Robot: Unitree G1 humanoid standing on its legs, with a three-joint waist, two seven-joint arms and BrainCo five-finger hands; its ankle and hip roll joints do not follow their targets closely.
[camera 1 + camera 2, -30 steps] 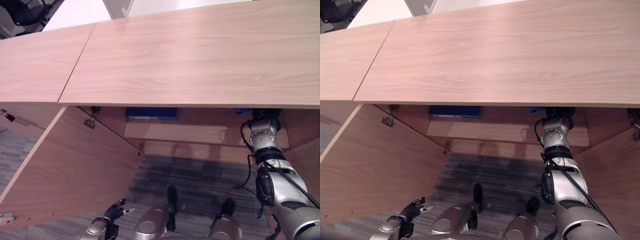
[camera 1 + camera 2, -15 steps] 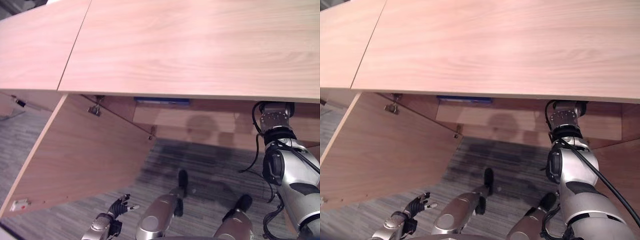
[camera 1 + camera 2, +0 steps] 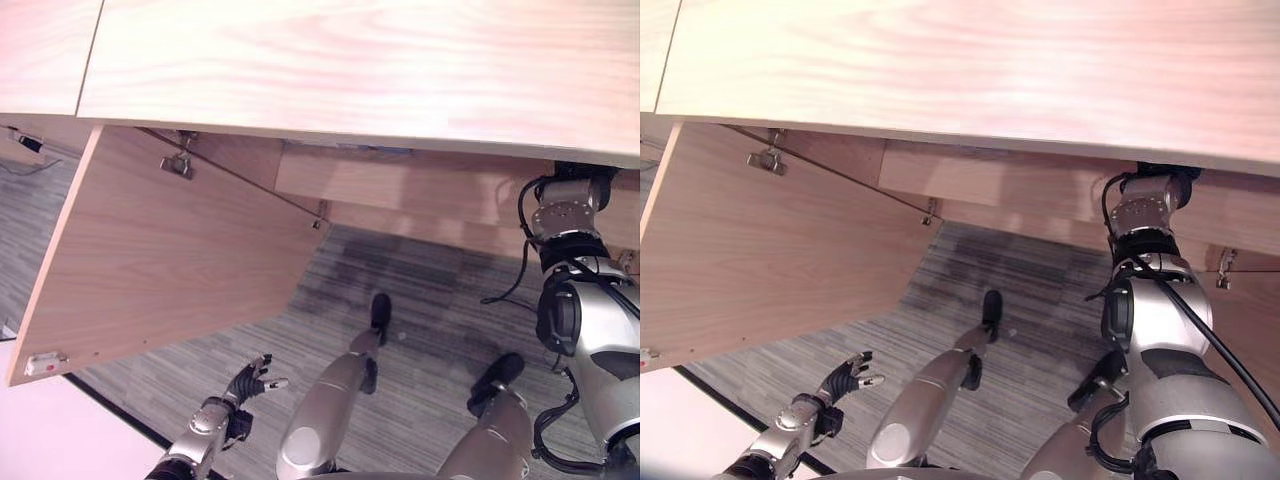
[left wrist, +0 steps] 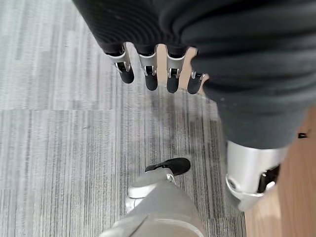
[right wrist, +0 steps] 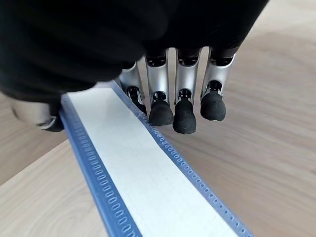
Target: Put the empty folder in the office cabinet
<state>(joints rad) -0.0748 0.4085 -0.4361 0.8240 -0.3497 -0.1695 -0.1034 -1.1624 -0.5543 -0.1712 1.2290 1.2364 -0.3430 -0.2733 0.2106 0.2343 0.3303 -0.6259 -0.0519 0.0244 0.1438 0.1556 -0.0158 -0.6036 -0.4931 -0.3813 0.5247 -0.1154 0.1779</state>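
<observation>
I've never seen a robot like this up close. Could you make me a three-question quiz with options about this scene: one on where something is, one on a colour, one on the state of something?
1. Where is the folder?
A) on the carpet
B) in the left hand
C) in the right hand

2. What colour are the folder's edges?
A) blue
B) red
C) green

3. How is the cabinet door on the robot's left?
A) shut
B) swung open
C) taken off

Answers:
1 C: the right wrist view shows the folder in the right hand.
2 A: blue edges frame its white strip.
3 B: the cabinet door stands out over the carpet on its hinges, with the empty left hand low beside it.
</observation>
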